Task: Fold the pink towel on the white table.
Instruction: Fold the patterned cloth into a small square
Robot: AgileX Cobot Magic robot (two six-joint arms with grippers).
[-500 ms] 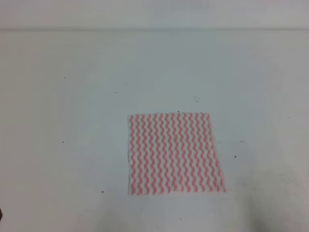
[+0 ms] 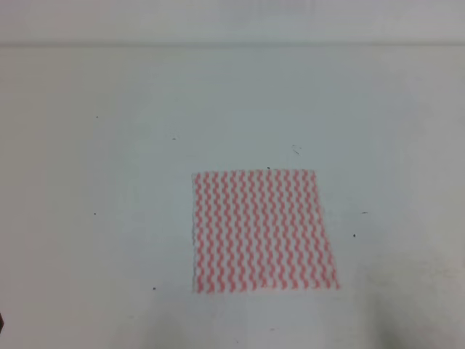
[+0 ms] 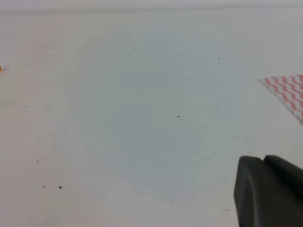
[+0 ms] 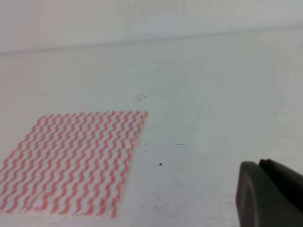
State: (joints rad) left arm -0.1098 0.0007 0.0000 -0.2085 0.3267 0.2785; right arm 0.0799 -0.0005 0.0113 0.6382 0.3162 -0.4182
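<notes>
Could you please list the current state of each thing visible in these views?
pink towel: spread flat, unfolded, untouched.
white table: bears the towel and a few dark specks.
left pincer: off the towel, only partly in view; opening unclear.
right pincer: off the towel, only partly in view; opening unclear.

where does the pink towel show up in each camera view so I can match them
Exterior high: pink towel lies flat, just right of centre, lower half.
Left wrist: only one corner shows, at the right edge.
Right wrist: lower left, cut off by the left edge.
Shared landmark: the white table's far edge runs across the top of every view.
</notes>
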